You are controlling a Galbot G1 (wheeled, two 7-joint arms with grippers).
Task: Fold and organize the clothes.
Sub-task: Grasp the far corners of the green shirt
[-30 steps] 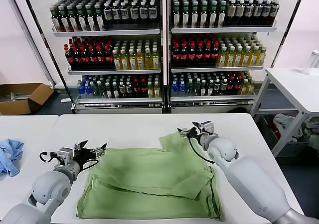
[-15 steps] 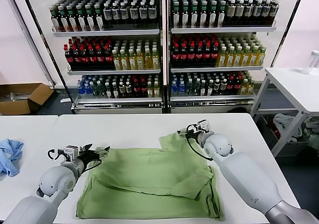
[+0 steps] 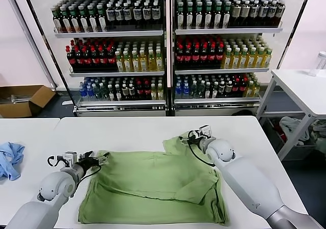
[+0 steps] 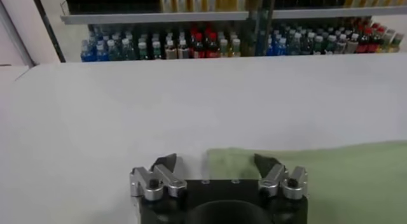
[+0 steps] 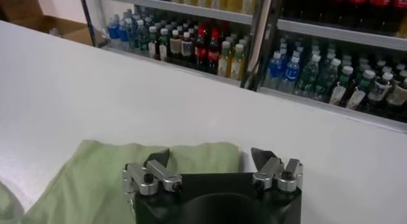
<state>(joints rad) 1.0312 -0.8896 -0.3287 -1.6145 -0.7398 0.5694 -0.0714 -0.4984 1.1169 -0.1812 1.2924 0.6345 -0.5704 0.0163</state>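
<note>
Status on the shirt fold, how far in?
Early. Done: the green polo shirt lies on the white table, partly folded over itself. In hand: nothing gripped; left pincer open at the far left edge, right pincer open at the far right corner. Left: grasp, finish the folds, tidy. Blue cloth sits aside.

We count one green shirt [image 3: 153,185], one blue cloth [image 3: 10,159], one cardboard box [image 3: 23,99], two grippers, three tables.
</note>
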